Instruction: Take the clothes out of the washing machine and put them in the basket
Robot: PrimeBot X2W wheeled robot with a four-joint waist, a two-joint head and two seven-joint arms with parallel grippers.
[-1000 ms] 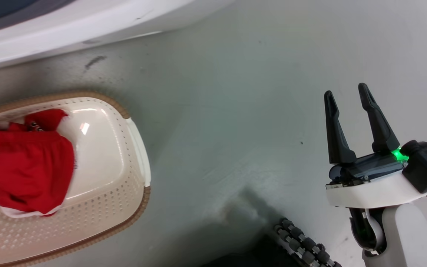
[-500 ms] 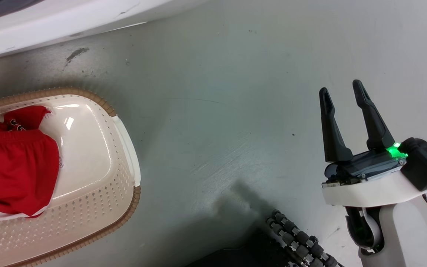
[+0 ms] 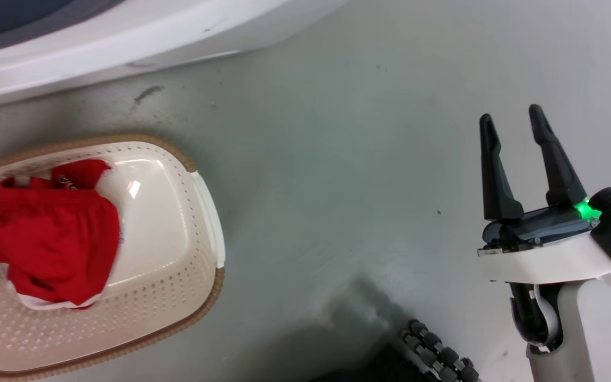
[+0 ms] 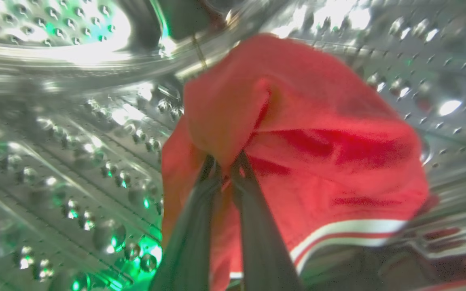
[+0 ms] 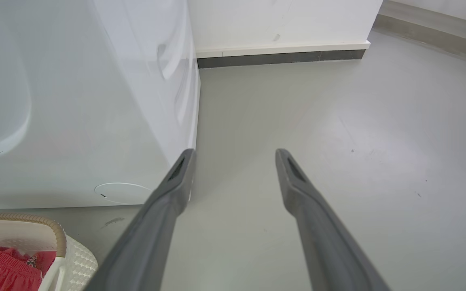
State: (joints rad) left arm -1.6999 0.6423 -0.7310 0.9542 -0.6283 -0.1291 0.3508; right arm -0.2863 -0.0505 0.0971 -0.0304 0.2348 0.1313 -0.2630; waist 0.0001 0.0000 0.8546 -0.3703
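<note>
Pinches a fold of the striped-hem red garment [image 4: 297,133] at the centre of the left wrist view with the left gripper [image 4: 225,158], fingers almost together, inside the steel drum [image 4: 55,141]. Holds the right gripper [image 3: 511,114] spread wide and empty at the head view's right, over grey floor [image 3: 337,159]. Leaves the other red garment [image 3: 56,239] lying in the basket [image 3: 209,223] at lower left, below the washing machine [image 3: 125,37] along the top edge.

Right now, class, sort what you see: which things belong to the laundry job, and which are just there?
Job: washer, its drum, red garment in the drum, left pincer shut on it, basket, red garment in the basket.
Just there: floor, scuff mark, skirting, open right pincer.
</note>
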